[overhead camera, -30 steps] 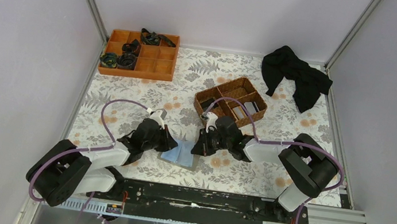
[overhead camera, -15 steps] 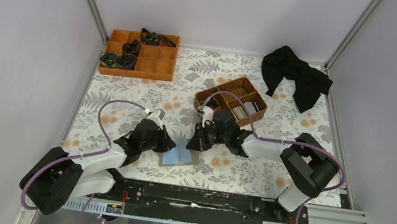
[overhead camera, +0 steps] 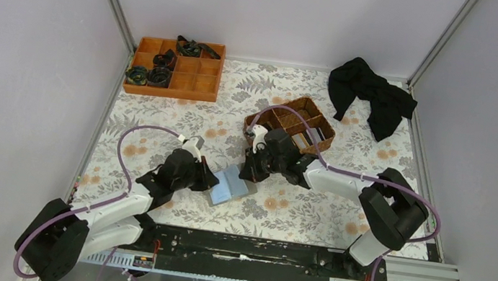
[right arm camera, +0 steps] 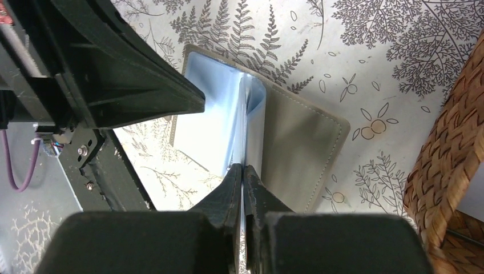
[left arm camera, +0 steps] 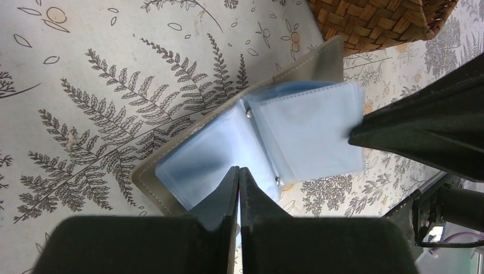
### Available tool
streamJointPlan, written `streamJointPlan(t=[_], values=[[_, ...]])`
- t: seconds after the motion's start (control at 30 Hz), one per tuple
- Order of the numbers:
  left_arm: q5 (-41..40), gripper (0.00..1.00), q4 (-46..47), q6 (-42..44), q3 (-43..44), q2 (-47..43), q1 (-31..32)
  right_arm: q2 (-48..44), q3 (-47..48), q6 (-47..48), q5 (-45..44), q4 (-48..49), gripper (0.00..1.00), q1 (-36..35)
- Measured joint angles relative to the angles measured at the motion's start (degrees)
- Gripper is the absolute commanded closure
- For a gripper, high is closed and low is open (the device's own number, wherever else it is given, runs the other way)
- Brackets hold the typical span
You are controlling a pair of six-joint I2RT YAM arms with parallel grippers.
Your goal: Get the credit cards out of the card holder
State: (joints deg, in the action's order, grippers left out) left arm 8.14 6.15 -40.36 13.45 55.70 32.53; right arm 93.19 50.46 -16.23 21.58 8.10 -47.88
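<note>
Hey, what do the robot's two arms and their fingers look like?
The left arm and right arm have pale grey shells with black joints; a purple cable loops along each. The fingers are matte black, tapering to thin tips.

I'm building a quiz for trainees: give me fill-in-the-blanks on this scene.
The card holder, pinched by the left hand and the right hand, is ____, not folded shut. The divided tray is coloured ____. The crumpled cloth is coloured ____.
Missing: open; orange; black.
</note>
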Motion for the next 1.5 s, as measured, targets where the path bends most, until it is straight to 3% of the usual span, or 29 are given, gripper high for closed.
streamJointPlan(t=[0.1, 0.57, 0.6, 0.7, 0.83, 0.93, 1.13, 1.43, 1.5], values=[[0.4, 1.0, -0.4, 0.0, 0.0, -0.2, 0.0, 1.3, 0.4, 0.2, 0.1, -0.1, 1.0, 0.3], [4.5, 1.0, -3.3, -0.2, -0.1, -0.2, 0.1, 7.6, 2.9, 0.7, 0.1, -0.1, 1.0, 0.5], [4.7, 0.98, -3.4, -0.2, -0.1, -0.2, 0.1, 7.8, 3.0, 0.7, 0.1, -0.1, 1.0, 0.6], [6.0, 0.77, -5.4, -1.5, -0.1, -2.4, 0.1, 8.1, 3.0, 0.3, 0.1, -0.1, 1.0, 1.1], [6.7, 0.73, -7.0, -3.5, -0.1, -6.8, 0.2, 8.1, 3.0, -0.5, -0.2, 0.5, 1.0, 2.3], [7.2, 0.79, -7.1, -5.4, -0.1, -9.2, 0.6, 8.0, 2.4, -1.1, -1.2, 1.2, 1.0, 2.7], [7.2, 1.0, -7.3, -8.0, -1.2, -10.1, 1.8, 6.5, 0.5, -1.9, -1.7, 2.2, 1.0, 2.7], [2.5, 1.0, -13.5, -9.3, -4.6, -12.2, 2.3, 5.4, -0.9, -2.1, -1.6, 3.4, 1.0, 2.7], [1.3, 1.0, -13.7, -9.3, -4.7, -11.8, 2.3, 5.0, -1.3, -2.1, -1.3, 4.0, 0.9, 2.7]])
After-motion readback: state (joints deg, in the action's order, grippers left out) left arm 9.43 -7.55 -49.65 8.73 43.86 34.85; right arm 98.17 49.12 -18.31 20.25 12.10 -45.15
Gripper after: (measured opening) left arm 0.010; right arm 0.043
